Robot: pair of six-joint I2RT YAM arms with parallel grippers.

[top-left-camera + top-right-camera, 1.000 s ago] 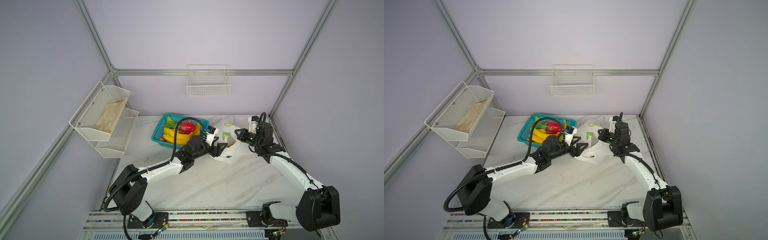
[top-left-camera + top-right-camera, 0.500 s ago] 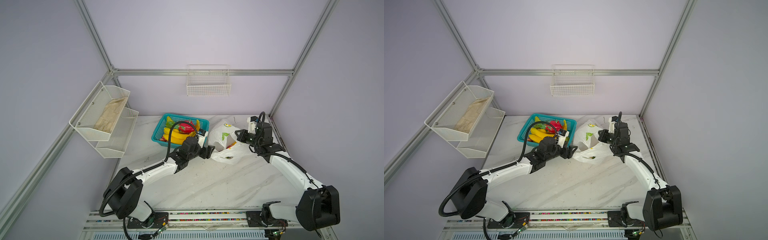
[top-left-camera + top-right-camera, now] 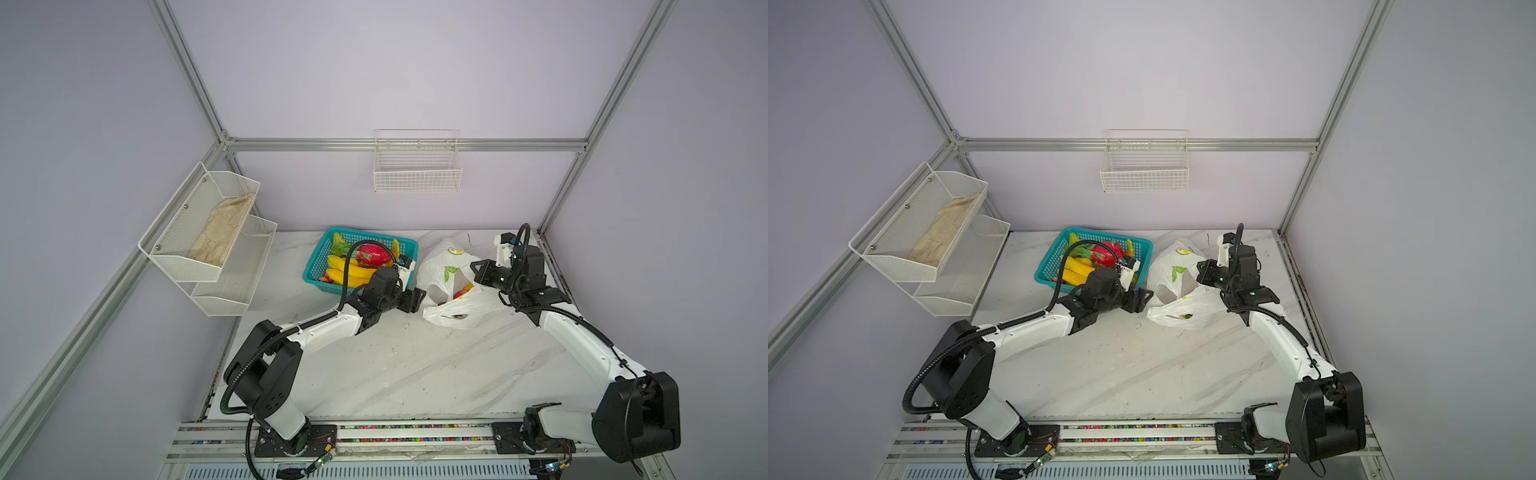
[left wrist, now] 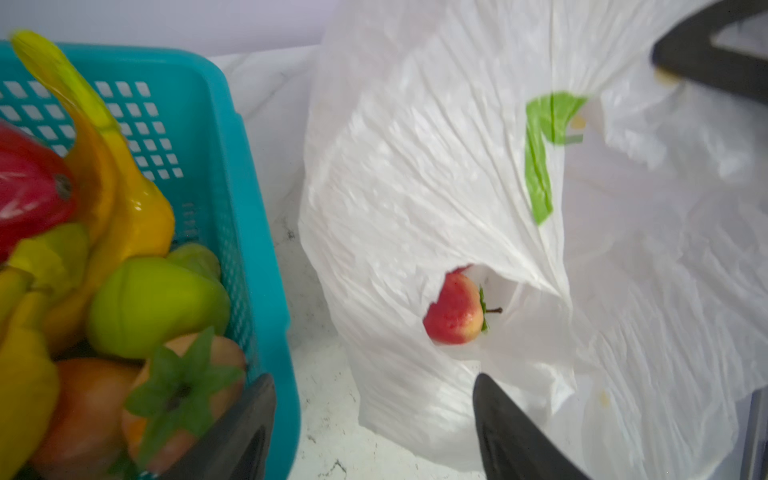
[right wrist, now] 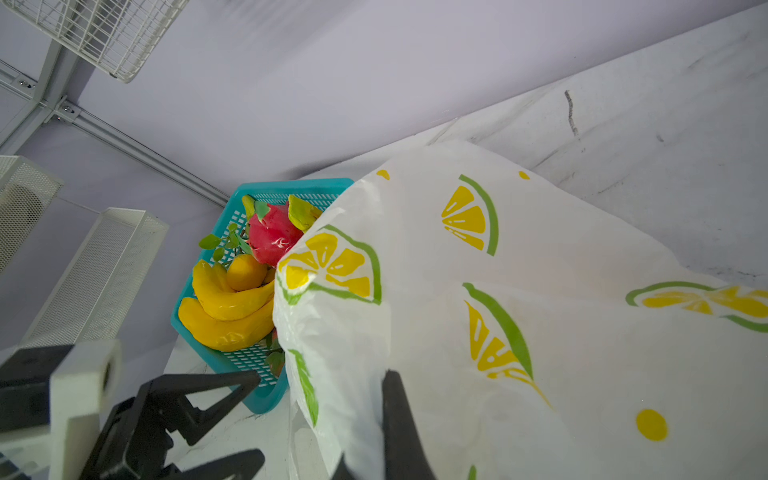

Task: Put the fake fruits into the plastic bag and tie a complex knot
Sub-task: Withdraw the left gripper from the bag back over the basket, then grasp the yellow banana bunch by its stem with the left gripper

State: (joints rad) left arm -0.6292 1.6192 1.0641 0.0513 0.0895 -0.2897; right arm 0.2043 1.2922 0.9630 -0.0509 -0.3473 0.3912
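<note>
The plastic bag, white with lemon prints, stands on the marble table right of the teal basket. My right gripper is shut on its upper edge and holds the mouth up. A red strawberry lies inside the bag. My left gripper hangs open and empty between basket and bag mouth. More fake fruits fill the basket: bananas, a dragon fruit, a green pear. No knot is in view.
A white two-tier mesh shelf holding a cloth juts from the left wall. A white wire basket hangs on the back wall. Aluminium frame posts stand at the table's back corners, and a rail runs along the front edge.
My left gripper has drawn back leftward from the bag mouth and stays open. The right gripper keeps its grip on the bag's edge, which stays at the same height.
</note>
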